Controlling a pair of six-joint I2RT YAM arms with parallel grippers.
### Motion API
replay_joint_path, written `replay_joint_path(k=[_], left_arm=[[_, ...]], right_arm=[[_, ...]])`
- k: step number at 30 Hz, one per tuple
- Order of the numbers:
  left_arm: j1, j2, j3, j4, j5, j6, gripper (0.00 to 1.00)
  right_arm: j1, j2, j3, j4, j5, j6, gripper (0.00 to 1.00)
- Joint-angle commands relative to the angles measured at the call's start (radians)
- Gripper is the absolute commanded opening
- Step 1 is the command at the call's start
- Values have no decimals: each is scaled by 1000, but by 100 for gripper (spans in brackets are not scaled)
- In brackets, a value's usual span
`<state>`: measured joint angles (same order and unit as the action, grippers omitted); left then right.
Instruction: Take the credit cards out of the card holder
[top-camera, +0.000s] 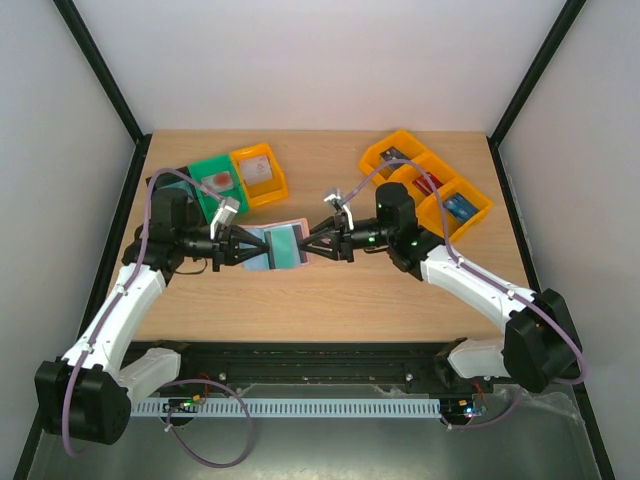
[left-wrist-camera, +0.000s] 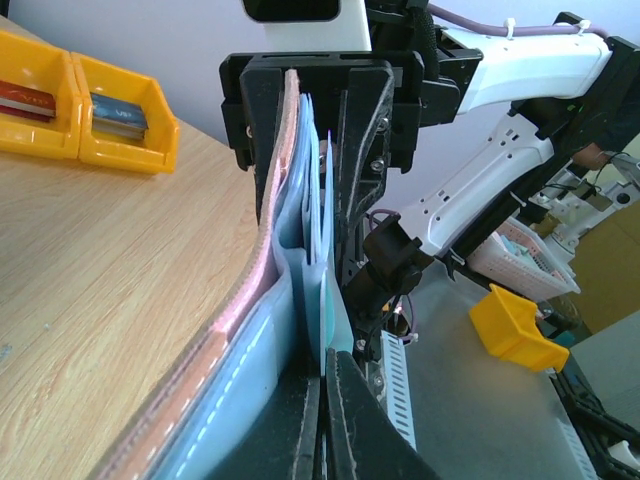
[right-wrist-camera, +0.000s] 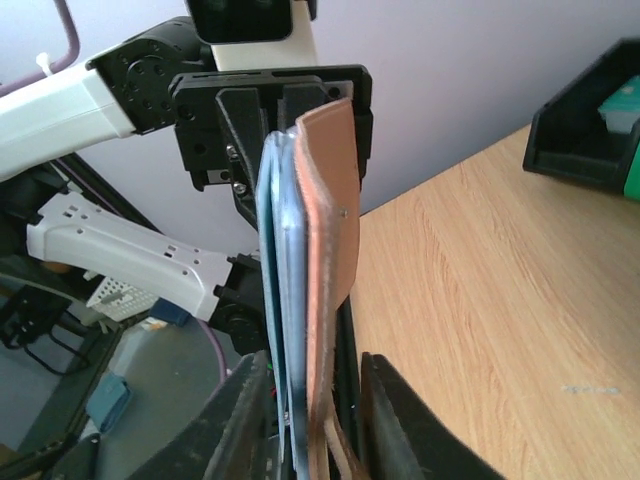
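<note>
Wooden table (top-camera: 320, 300), plain white walls (top-camera: 330, 60), black corner posts (top-camera: 104, 70); greyish floor (right-wrist-camera: 160, 390) beyond edge, perhaps.

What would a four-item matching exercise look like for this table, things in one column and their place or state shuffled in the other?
Things:
1. card holder
2. green bin
3. row of orange bins
4. left gripper

Place or state:
A. far right of the table
B. shut on the card holder
C. far left of the table
D. mid-table, opened, light blue inside showing

Pairs: 1-D, 2-C, 3-A, 4-B

card holder (top-camera: 277, 245) over table (top-camera: 330, 300) centre, bins (top-camera: 425, 185) behind
</note>
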<state>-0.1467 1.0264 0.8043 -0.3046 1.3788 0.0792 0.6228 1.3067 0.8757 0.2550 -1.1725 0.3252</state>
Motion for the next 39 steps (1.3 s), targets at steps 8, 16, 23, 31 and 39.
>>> replay_joint_path(k=[8,16,23,31,39], left_arm=[[4,8,-1,7,23,15,2],[6,2,-5,7,26,14,2],[13,-4,-7,0,32,22,2],[18,-5,-17,10,24,14,2],[53,-11,-9,35,-40,-26,2]], right_arm=[[64,16,13,93,-9,23,40],[63,24,23,60,10,-11,6],[19,-11,20,7,1,-51,2],[-49,-53,-3,-16,4,-52,2],[-149,-30,-23,34,94,88,1]])
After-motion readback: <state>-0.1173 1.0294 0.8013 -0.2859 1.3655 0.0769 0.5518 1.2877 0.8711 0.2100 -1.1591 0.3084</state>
